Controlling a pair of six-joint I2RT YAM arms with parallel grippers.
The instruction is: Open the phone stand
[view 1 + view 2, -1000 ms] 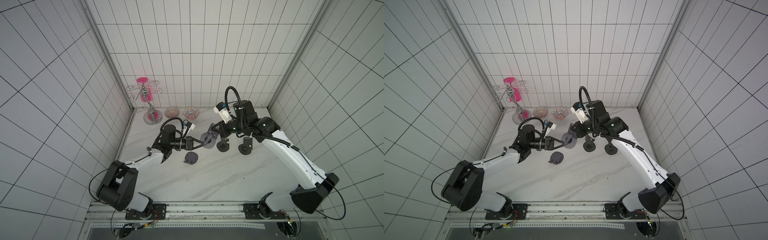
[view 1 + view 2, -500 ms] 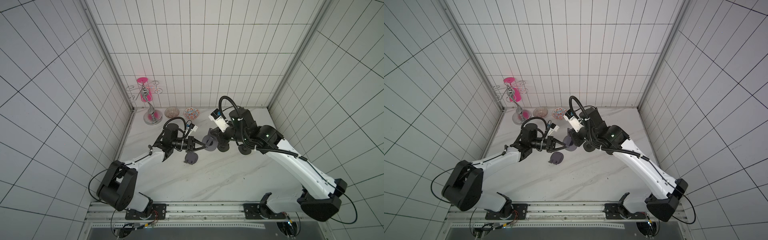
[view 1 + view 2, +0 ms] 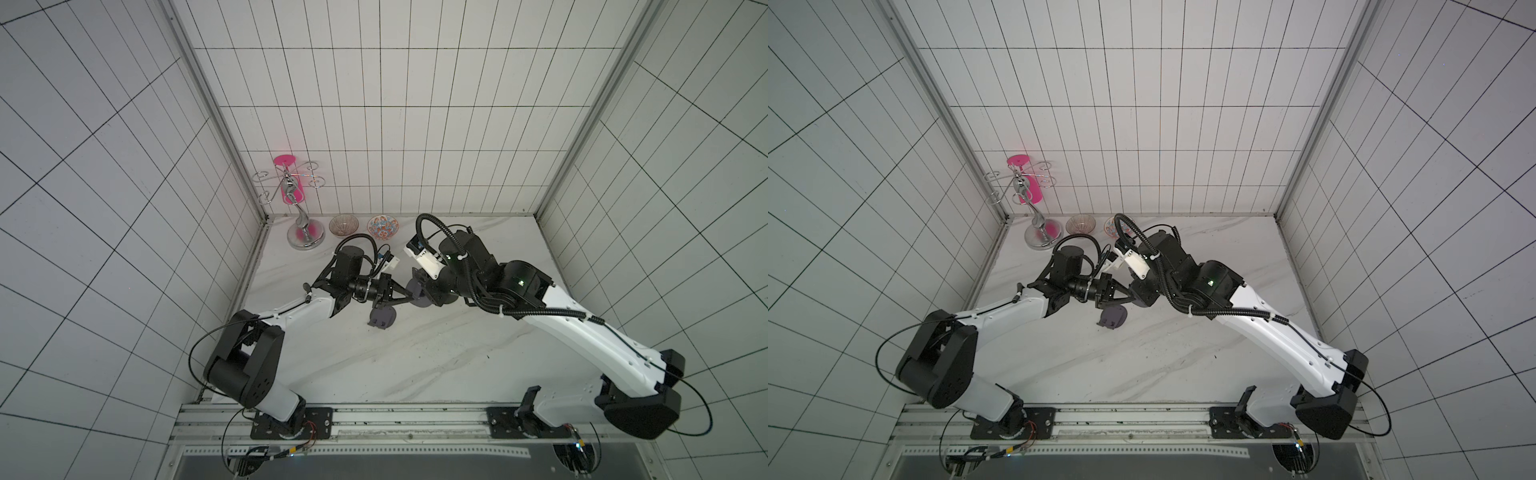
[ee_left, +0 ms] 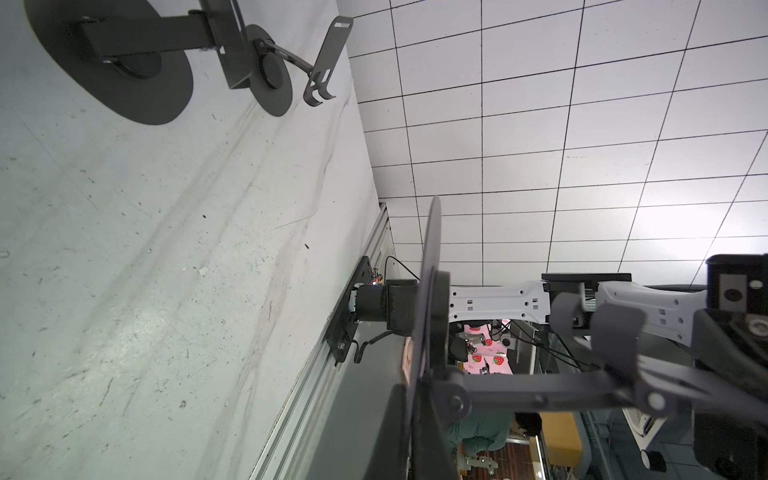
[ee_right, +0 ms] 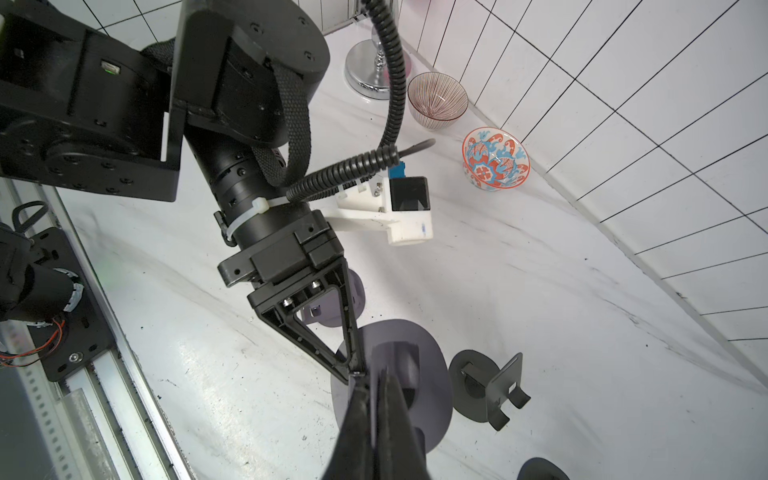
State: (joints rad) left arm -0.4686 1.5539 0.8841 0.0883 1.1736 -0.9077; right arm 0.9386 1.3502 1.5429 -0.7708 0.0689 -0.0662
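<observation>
Right wrist view: what are the jaws doing?
— Your right gripper (image 5: 374, 388) has its jaws pressed together on the stand (image 5: 401, 357), pinching it. You cannot tell which part they hold.
— And the left?
— Your left gripper (image 5: 354, 370) pinches the rim of the stand's grey disc, close beside the right gripper's tips.
— Where is the stand?
— In both top views the stand (image 3: 417, 296) hangs between your grippers near mid-frame, off the table (image 3: 415, 374). A second stand (image 3: 381, 326) lies on the table, just lower left.
</observation>
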